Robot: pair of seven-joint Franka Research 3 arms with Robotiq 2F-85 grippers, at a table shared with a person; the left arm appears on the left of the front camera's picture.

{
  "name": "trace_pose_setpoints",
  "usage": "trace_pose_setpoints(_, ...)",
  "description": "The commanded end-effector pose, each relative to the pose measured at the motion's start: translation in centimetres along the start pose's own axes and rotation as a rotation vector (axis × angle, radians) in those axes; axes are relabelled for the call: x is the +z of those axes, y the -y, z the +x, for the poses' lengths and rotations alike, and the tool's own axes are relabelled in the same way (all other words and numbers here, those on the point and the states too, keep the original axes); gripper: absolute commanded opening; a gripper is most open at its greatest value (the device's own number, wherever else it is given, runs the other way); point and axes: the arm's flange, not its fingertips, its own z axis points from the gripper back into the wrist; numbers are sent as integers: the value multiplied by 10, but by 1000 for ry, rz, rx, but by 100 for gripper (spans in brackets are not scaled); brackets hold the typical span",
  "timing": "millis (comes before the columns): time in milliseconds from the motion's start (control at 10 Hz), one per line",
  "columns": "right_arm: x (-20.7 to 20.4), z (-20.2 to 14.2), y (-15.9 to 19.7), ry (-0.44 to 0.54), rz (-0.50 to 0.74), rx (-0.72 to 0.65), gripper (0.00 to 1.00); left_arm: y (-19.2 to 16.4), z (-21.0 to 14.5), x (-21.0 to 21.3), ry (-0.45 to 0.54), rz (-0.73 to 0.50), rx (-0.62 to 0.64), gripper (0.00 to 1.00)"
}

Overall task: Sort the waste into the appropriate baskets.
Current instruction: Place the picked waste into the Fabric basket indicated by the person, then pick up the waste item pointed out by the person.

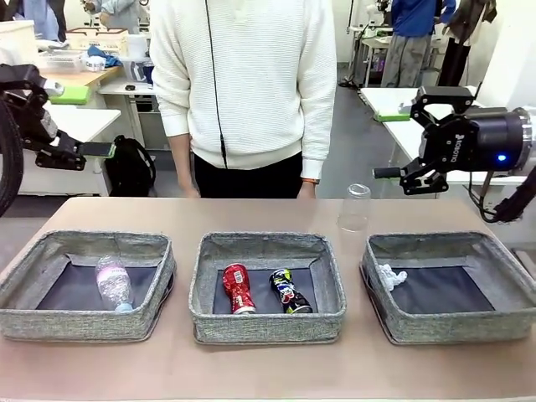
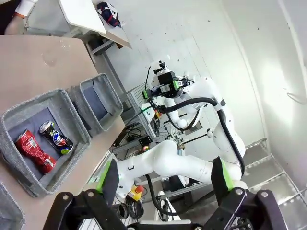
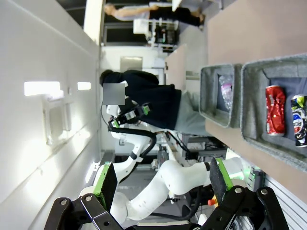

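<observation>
Left gripper (image 1: 86, 121) and right gripper (image 1: 390, 144) both gape empty; take the clear plastic cup (image 1: 354, 207), standing on the table (image 1: 251, 368) behind the right basket (image 1: 444, 242), with your right, squeezing gently since it'll likely crush.

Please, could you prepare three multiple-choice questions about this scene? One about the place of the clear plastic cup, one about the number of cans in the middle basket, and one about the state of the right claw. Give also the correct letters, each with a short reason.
1. Where is the clear plastic cup?
A) in the left basket
B) on the table, outside any basket
C) between the fingers of a claw

2. How many crushed cans lie in the middle basket?
A) two
B) one
C) three

3. What is the state of the right claw?
A) shut on the cup
B) shut on a paper ball
C) open, holding nothing

Answers:
1 B: the cup stands on bare tabletop behind the baskets.
2 A: a red can and a dark multicoloured can lie side by side.
3 C: its fingers stand wide apart with nothing between them.
</observation>
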Motion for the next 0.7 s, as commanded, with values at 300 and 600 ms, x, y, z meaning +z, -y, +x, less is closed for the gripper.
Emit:
trace_pose_setpoints(300, 0, 1, -3, -5, 2, -9, 100, -1, -1, -2, 12, -29, -17, 100)
trace_pose_setpoints(600, 0, 1, -3, -5, 2, -9, 100, -1, -1, -2, 12, -29, -17, 100)
